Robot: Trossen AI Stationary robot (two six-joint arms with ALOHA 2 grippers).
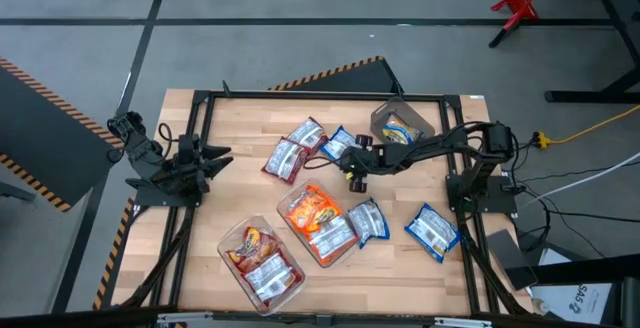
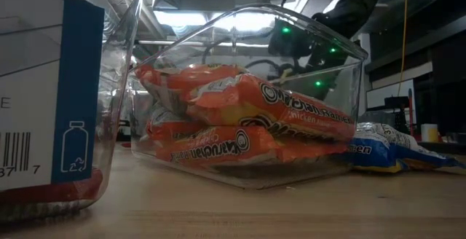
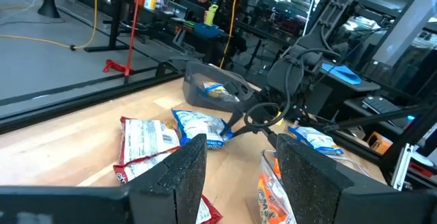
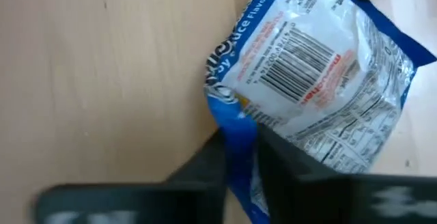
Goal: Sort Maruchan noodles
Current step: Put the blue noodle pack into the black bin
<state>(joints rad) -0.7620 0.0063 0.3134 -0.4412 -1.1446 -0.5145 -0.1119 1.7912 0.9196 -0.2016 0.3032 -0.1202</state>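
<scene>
The right gripper (image 4: 239, 162) is closed on the edge of a blue noodle packet (image 4: 314, 74), which lies on the table (image 4: 102, 80) ahead of it. The left gripper (image 3: 235, 176) is open, waiting aside.

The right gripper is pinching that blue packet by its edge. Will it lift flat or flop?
Likely flop: the right gripper pinches only an edge of the blue packet, whose crinkly film looks slippery. The noodle block inside probably stays stiff, so it may swing or slip.

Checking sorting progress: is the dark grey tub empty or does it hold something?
Not empty. The dark grey tub holds a blue packet, visible inside it from above and from the left wrist.
</scene>
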